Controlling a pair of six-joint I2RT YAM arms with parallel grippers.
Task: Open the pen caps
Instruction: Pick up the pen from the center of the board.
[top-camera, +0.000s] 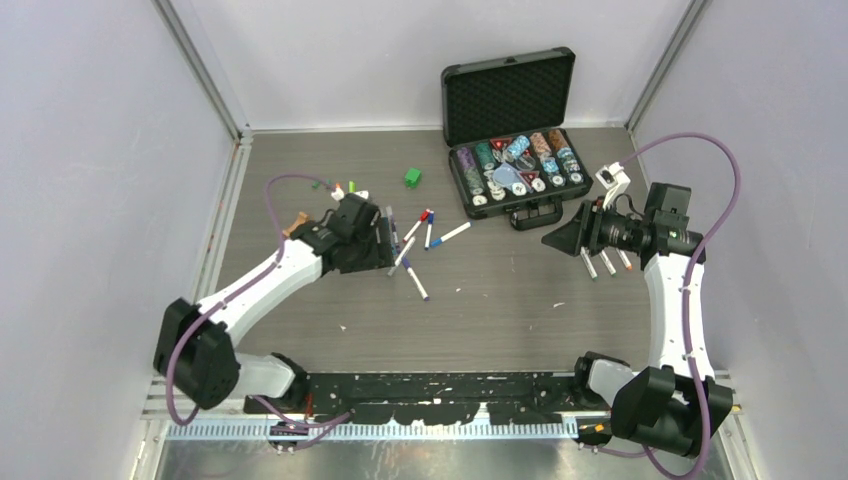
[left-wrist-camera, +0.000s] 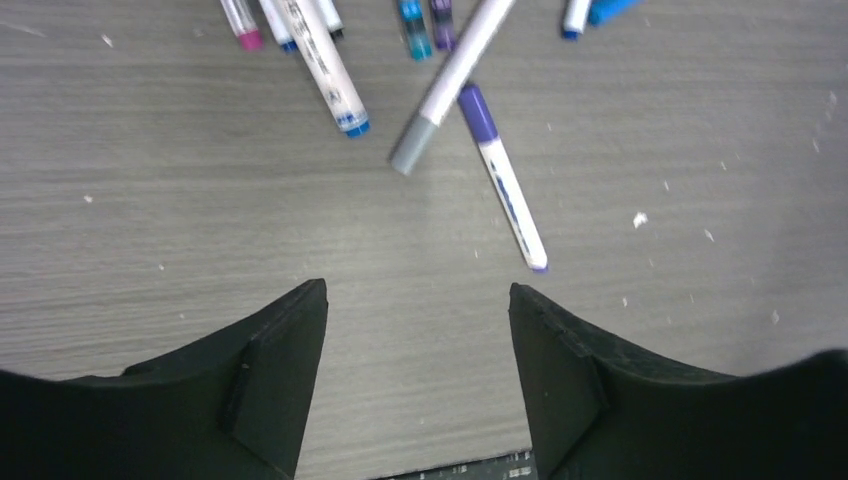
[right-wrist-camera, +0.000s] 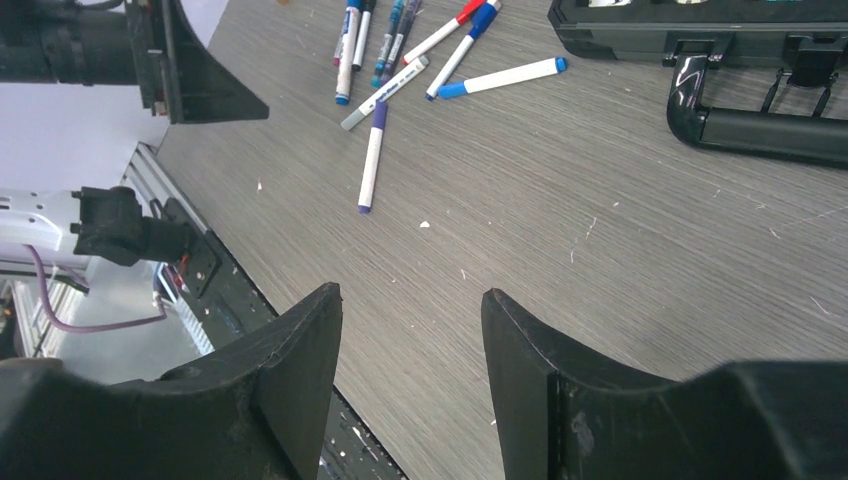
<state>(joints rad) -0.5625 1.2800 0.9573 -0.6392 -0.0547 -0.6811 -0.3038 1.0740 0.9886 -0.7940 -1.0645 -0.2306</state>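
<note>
Left end effector (left-wrist-camera: 418, 295) empty, pens (left-wrist-camera: 503, 188) beyond

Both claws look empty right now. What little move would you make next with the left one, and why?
Probably ease the left gripper forward and down onto the purple-capped pen. Its jaws stand open with nothing between them. That pen lies just ahead of them, its cap on, and its barrel is clear of the other pens, so it looks the easiest to grasp.
</note>
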